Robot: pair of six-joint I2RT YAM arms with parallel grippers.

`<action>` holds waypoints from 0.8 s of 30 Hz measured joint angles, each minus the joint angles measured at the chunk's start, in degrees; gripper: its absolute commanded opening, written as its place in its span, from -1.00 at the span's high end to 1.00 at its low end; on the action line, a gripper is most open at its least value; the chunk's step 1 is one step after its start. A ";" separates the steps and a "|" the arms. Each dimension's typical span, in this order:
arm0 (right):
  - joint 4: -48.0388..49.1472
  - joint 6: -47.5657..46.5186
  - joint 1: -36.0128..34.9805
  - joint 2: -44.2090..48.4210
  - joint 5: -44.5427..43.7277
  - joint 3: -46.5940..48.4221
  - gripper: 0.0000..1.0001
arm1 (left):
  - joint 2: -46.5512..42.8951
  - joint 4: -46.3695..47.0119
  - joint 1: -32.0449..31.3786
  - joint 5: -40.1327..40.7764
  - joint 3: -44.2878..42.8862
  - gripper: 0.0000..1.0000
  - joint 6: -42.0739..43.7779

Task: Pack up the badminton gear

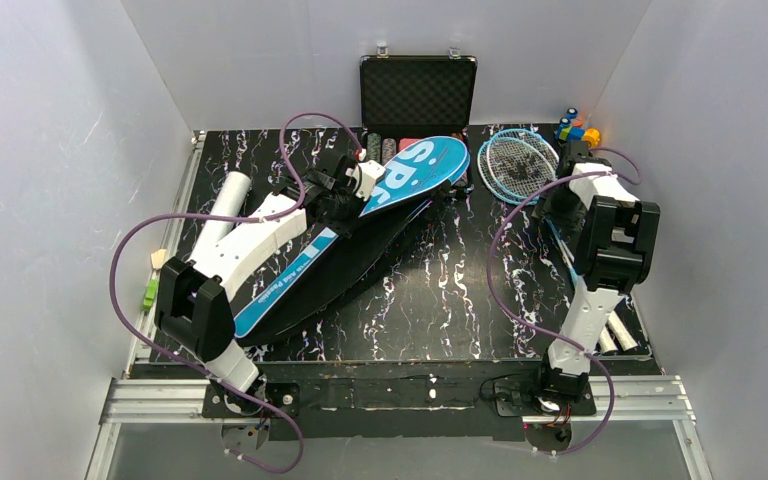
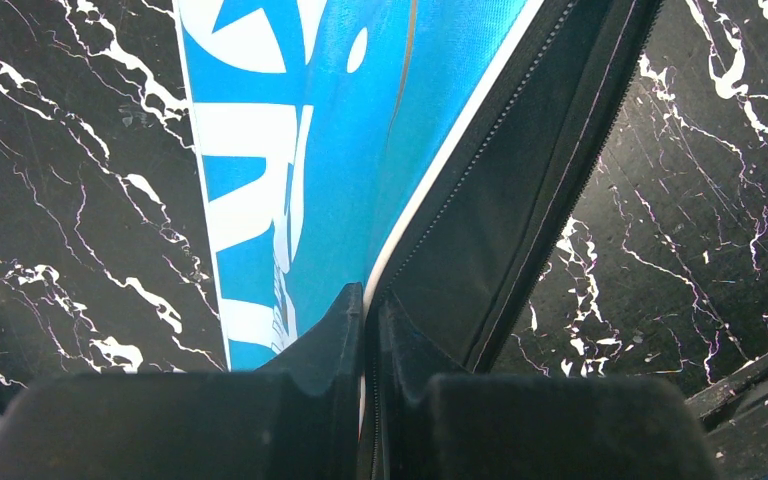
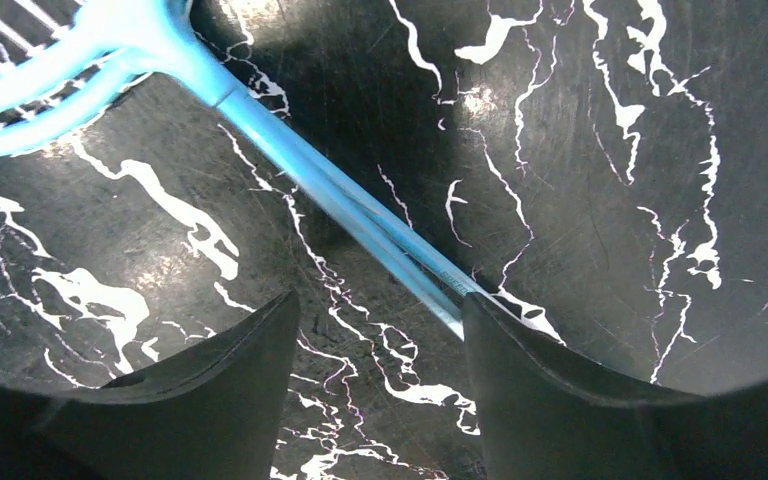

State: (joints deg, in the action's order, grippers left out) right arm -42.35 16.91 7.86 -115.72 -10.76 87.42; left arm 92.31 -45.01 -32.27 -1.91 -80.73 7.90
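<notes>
Bag (image 1: 420, 165): long, blue with white lettering, laid diagonally across the left half of the surface (image 1: 440, 300); top flap raised at the far end, black inside showing.
Left gripper (image 2: 370, 300): pressed together, pinching the zip edge of the bag's raised flap.
Rackets (image 1: 515, 165): light-blue frames, heads overlapped at far right, just beside the bag's far end; shafts running back toward the near right edge.
Right gripper (image 3: 380, 320): spread wide, low over the racket shafts, holding nothing; shafts crossing the gap and meeting one finger's tip; contact not discernible.
Tube (image 1: 222, 205): white, lying at the far left, beside the bag.
Case (image 1: 418, 90): black, lid up, far edge.
Toy blocks (image 1: 578, 128): coloured, far right corner.
</notes>
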 measured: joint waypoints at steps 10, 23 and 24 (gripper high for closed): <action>-2.69 -1.70 -0.92 -2.49 3.26 0.96 0.81 | -0.37 0.02 0.00 0.00 0.00 1.00 0.15; -4.37 2.49 -8.13 -2.89 4.94 4.24 0.97 | -1.40 0.00 0.00 0.02 0.00 1.00 0.13; -4.24 2.84 -8.87 -2.86 4.98 4.31 0.97 | -1.40 0.00 0.00 0.02 0.00 1.00 0.13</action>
State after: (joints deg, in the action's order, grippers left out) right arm -46.59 19.75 -1.02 -118.58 -5.78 91.72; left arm 90.91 -45.01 -32.27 -1.89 -80.73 8.03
